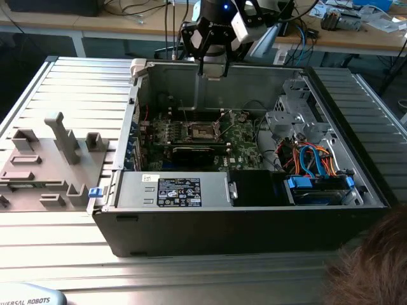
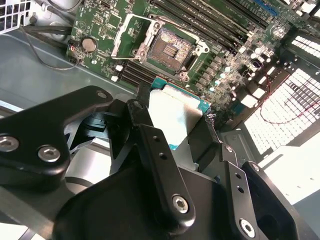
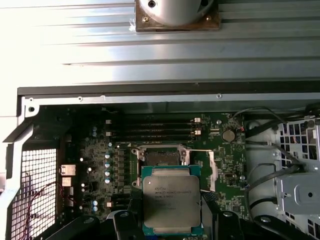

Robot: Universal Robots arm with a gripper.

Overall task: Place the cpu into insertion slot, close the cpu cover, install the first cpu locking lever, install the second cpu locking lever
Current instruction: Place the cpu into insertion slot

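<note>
Exterior view is showing the gripper [image 1: 213,68] hanging up over the far wall of the open computer case [image 1: 222,222], well above the green motherboard [image 1: 245,149]. So we're looking at step one here: the cpu isn't seated yet, and nothing about the cover or the two levers is looking done.

Both wrist views are giving the good stuff. The fingers [image 3: 125,220] are clamping the cpu [image 3: 171,205] from two opposite edges, so the jaws are closed on the chip, with its silver-grey top facing the first wrist camera and its green edge peeking out around it. It's sitting flat and looking pretty square in the grip, as far as I'm seeing.

The insertion slot [image 3: 161,157] is lying open on the board beside the rows of memory slots [image 3: 150,131], with nothing sitting on the contact field. In the second wrist view the cpu cover [image 2: 120,36] is flipped back off one side of the slot, so the way in is looking clear.

Where things are relative to each other: the chip is hovering apart from the socket, high over the board and, judging by the exterior view, offset toward the back wall of the case, not directly above it.

My guess is that finishing this step is calling for lining the chip's edges up with the socket rim and keeping it level, since a tilted chip is risking the contacts.
</note>
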